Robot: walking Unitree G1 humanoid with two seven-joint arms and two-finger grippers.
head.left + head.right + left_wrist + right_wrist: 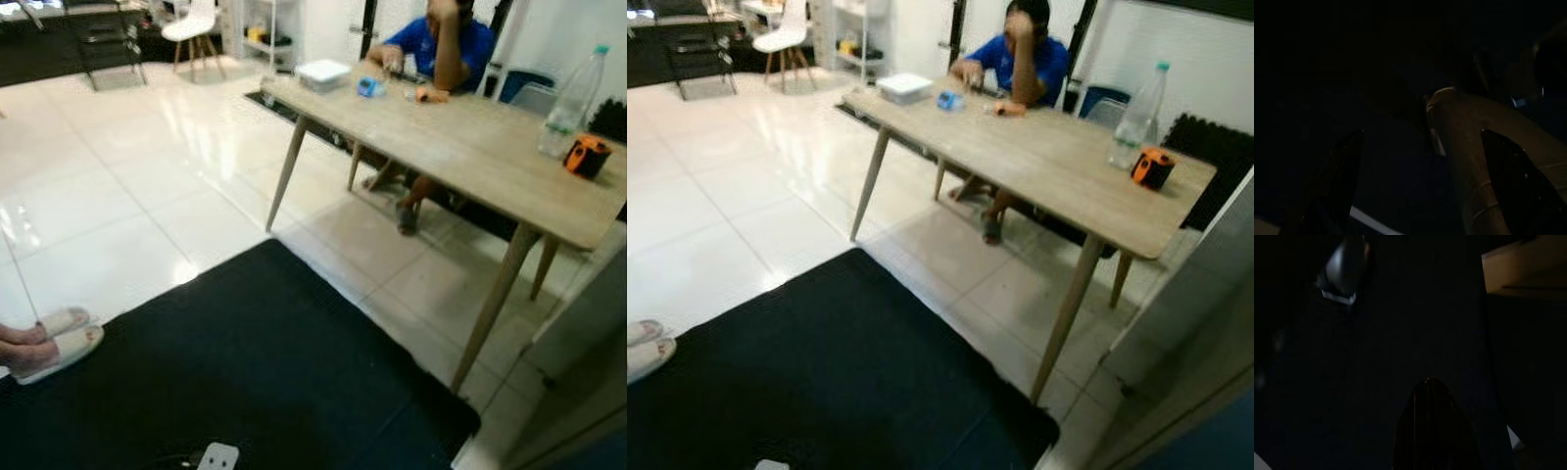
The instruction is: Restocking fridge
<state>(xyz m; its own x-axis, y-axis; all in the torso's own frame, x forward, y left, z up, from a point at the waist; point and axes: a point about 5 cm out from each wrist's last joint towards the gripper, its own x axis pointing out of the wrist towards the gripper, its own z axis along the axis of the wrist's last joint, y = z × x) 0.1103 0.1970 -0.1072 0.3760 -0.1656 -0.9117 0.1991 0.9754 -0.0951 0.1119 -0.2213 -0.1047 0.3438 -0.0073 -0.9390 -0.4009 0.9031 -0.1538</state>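
Two head views take in a long wooden table point(460, 147) running across the upper right of the frame, with a clear water bottle point(571, 96) and an orange-and-black object point(587, 156) near its right end, a white container point(322, 72) and a small blue item point(368, 87) toward the far end. A person in a blue shirt point(436, 47) sits behind it. A black mat point(245, 372) fills the lower frame; sandalled feet point(44, 345) show at its left edge.

Both wrist views are very dark. The left gripper point(1425, 176) has its fingers point(1344, 171) spread wide, gripping nothing, with a tan shape between them. Of the right gripper, one dark finger point(1432, 431) can be made out; how far open it stands cannot be told. No fridge can be made out.
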